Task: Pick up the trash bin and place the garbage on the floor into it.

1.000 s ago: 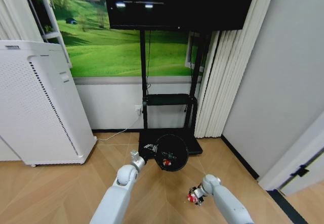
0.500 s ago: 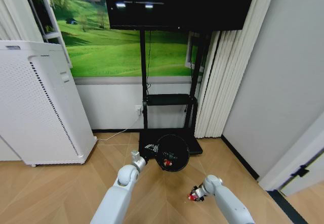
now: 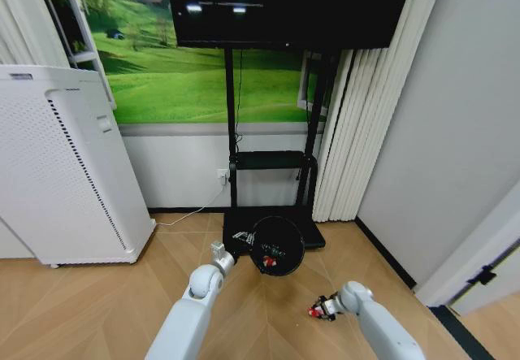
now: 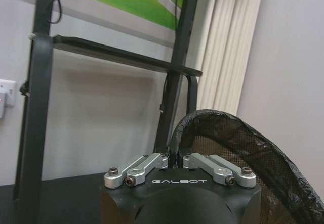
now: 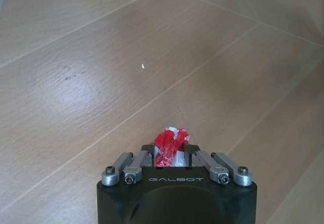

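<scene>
Low over the floor, my right end effector (image 3: 323, 307) had swung rightward, clenched on red-and-white garbage (image 5: 169, 145); my left end effector (image 4: 176, 159) held the trash bin (image 3: 276, 246) by its rim, drop pending.

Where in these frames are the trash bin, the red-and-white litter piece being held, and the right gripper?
trash bin (image 3: 277, 245), head view, on its dark interior below the rim.
red-and-white litter piece (image 5: 169, 144), right wrist view, on its crumpled top.
right gripper (image 5: 170, 155), right wrist view, midway between the fingertips clamping the piece.
</scene>
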### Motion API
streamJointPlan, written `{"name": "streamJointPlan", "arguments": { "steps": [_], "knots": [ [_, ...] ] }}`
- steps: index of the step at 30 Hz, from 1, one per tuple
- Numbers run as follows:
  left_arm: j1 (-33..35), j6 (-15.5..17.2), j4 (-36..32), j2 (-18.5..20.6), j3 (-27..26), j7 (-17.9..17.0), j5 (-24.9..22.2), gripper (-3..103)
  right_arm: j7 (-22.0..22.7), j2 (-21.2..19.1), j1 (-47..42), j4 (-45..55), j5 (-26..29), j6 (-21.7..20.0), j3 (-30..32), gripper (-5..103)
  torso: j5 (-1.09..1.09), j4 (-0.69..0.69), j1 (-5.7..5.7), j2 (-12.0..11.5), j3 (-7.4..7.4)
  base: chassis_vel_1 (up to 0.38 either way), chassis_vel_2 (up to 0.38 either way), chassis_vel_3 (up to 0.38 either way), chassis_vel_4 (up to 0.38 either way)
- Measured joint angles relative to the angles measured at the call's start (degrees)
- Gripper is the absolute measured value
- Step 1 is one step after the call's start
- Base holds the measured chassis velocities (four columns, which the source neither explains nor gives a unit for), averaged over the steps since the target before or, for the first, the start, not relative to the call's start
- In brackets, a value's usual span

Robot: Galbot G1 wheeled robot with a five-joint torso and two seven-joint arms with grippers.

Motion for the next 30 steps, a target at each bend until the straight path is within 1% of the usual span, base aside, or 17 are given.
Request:
{"name": "streamJointPlan", "arguments": {
  "steps": [3,5,7,8,10,11,13,14,16,17,19,20,24,25,27,28,30],
  "knots": [
    [0.7,0.0,-0.1,0.0,-2.0,-1.1,-2.3,7,-1.5,-2.0,-2.3,1.8,6.0,-1.3,3.5,29,-0.01,0.0,0.0,0.0,0.0,0.0,0.0,0.0,0.0],
    [0.8,0.0,-0.1,0.0,-2.2,-1.1,-2.4,7,-1.5,-2.1,-2.6,1.9,6.9,-1.4,4.2,29,-0.01,0.0,0.0,0.0,0.0,0.0,0.0,0.0,0.0],
    [1.2,0.0,0.6,0.2,-4.4,-1.3,-2.9,7,3.0,-2.4,-4.4,1.2,16.9,-3.4,7.9,28,-0.01,0.02,0.0,0.0,-0.01,0.0,0.0,0.0,0.0],
    [1.2,0.0,0.6,0.2,-4.4,-1.3,-2.9,7,3.0,-2.4,-4.4,1.2,16.9,-3.4,7.9,28,-0.01,0.02,0.0,0.0,-0.01,0.0,0.0,0.0,0.0],
    [1.2,0.0,1.7,0.3,-6.2,-1.7,-3.5,7,7.0,-2.2,-6.4,1.5,30.0,-6.7,11.0,27,0.02,0.03,0.0,0.0,0.0,0.0,0.0,0.0,0.0],
    [1.2,0.0,1.7,0.3,-6.2,-1.7,-3.5,7,7.0,-2.2,-6.4,1.5,30.0,-6.7,11.0,27,0.02,0.03,0.0,0.0,0.0,0.0,0.0,0.0,0.0],
    [0.5,0.0,3.2,0.3,-7.1,-2.1,-4.2,7,8.4,-2.2,-8.8,6.4,41.4,-11.3,14.8,27,-0.01,0.02,0.0,0.0,0.0,0.0,0.0,0.0,0.0],
    [0.5,0.0,3.2,0.3,-7.1,-2.1,-4.2,7,8.4,-2.2,-8.8,6.4,41.4,-11.3,14.8,27,-0.01,0.02,0.0,0.0,0.0,0.0,0.0,0.0,0.0],
    [-0.4,0.0,4.6,0.3,-7.1,-2.4,-4.9,7,9.2,-2.3,-10.6,13.0,51.3,-14.4,17.9,27,-0.01,0.02,0.0,0.0,-0.01,0.0,0.0,0.0,0.0],
    [-0.4,0.0,4.6,0.3,-7.1,-2.4,-4.9,7,9.2,-2.3,-10.6,13.0,51.3,-14.4,17.9,27,-0.01,0.02,0.0,0.0,-0.01,0.0,0.0,0.0,0.0],
    [-1.5,0.0,6.3,0.2,-6.2,-2.5,-5.1,7,11.0,-2.9,-11.2,18.1,57.7,-16.4,19.1,27,-0.02,0.03,0.0,0.0,-0.01,0.0,0.0,0.0,0.0],
    [-1.5,0.0,6.3,0.2,-6.2,-2.5,-5.1,7,11.0,-2.9,-11.2,18.1,57.7,-16.4,19.1,27,-0.02,0.03,0.0,0.0,-0.01,0.0,0.0,0.0,0.0],
    [-2.6,-0.2,9.4,-0.5,-5.9,-1.9,-5.7,7,13.9,-2.3,-11.5,24.2,66.6,-20.8,20.8,27,-0.02,0.01,0.0,0.0,-0.01,0.0,0.0,0.0,0.0],
    [-2.6,-0.2,9.4,-0.5,-5.9,-1.9,-5.7,7,13.9,-2.3,-11.5,24.2,66.6,-20.8,20.8,27,-0.02,0.01,0.0,0.0,-0.01,0.0,0.0,0.0,0.0],
    [-3.7,-0.2,12.1,-1.0,-5.0,-1.7,-6.1,7,14.3,-1.6,-11.9,28.6,72.1,-24.7,21.7,27,0.0,0.03,0.0,0.0,-0.01,0.0,0.0,0.0,0.0],
    [-3.7,-0.2,12.1,-1.0,-5.0,-1.7,-6.1,7,14.3,-1.6,-11.9,28.6,72.1,-24.7,21.7,27,0.0,0.03,0.0,0.0,-0.01,0.0,0.0,0.0,0.0],
    [-5.2,0.0,15.0,-1.6,-3.5,-1.6,-6.1,7,14.6,-1.4,-12.7,33.3,76.4,-28.1,21.2,26,-0.02,0.02,0.0,0.0,0.0,0.0,0.0,0.0,0.0]
  ]
}}
